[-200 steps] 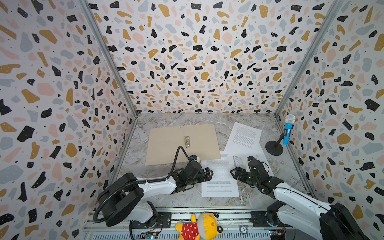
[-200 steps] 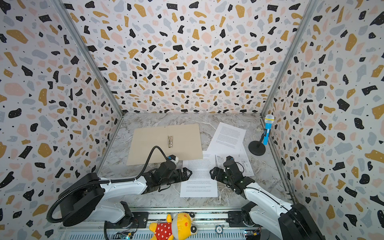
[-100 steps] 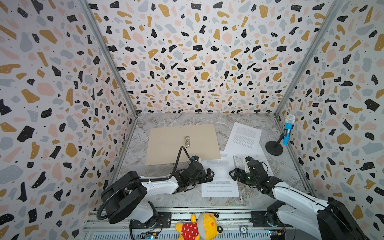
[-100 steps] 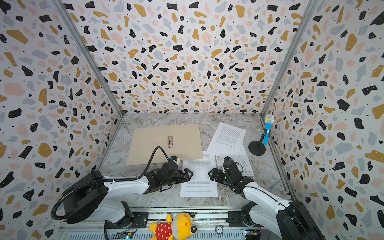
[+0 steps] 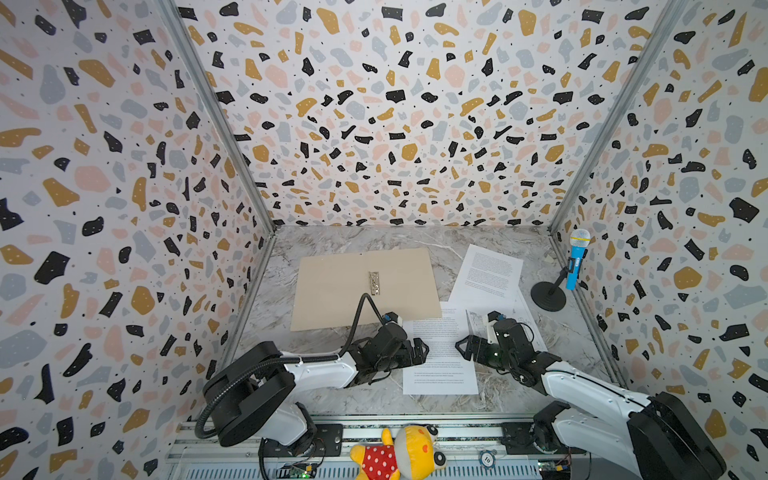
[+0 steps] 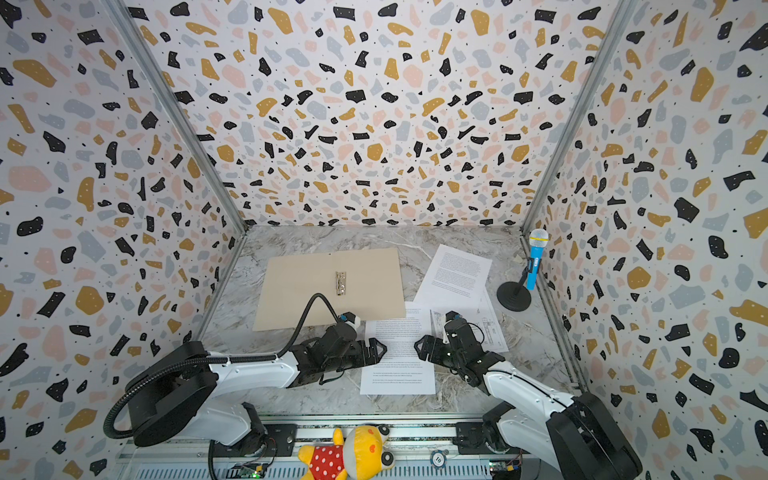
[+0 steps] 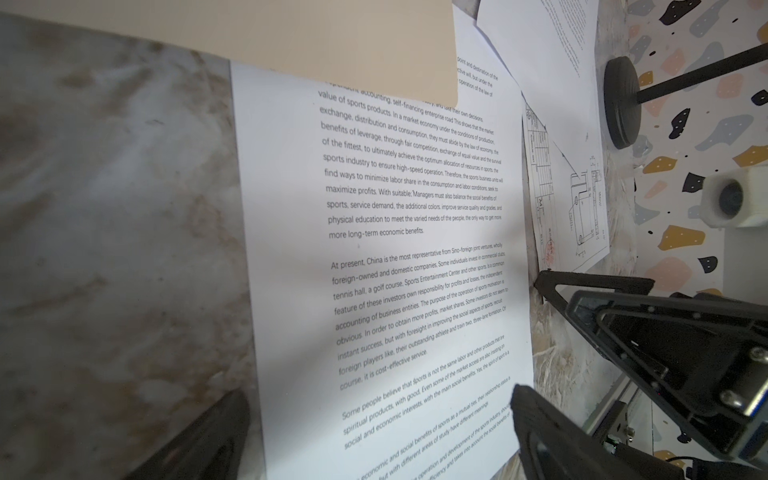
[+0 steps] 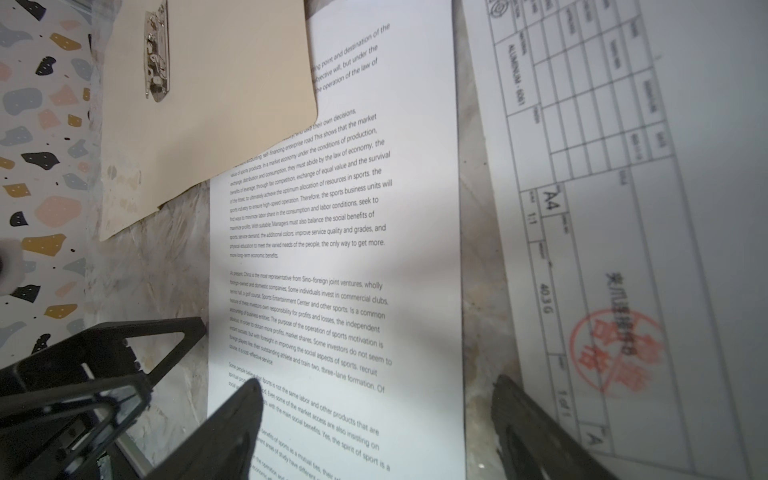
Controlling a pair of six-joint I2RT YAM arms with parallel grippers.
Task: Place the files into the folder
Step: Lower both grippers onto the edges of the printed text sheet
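Between the two grippers, on the near middle of the marble bench (image 5: 332, 399), lies a text sheet (image 5: 440, 374), flat and printed side up, its far left corner tucked under the near right corner of the folder (image 5: 332, 291). That folder lies open and flat toward the far left of the bench, with its metal clip (image 5: 374, 283) showing at the spine. From the left, the left gripper (image 5: 424, 348) reaches low over the sheet's left edge; its jaws are spread wide and grasp nothing, and in the left wrist view the sheet (image 7: 395, 249) sits between the two dark fingers (image 7: 540, 436). Facing it from the right, the right gripper (image 5: 463, 348) hovers at the sheet's right edge with its jaws also spread and empty; the right wrist view shows the text sheet (image 8: 353, 249) lying in the gap between its fingers (image 8: 232, 424). Just right of it, partly beneath the right arm, lies the drawing sheet (image 8: 623, 208), with a title table and a red stamp. A second text sheet (image 5: 486, 274) lies farther back on the right, overlapping the drawing sheet's far end, near a toy microphone (image 5: 575, 259) on a black stand
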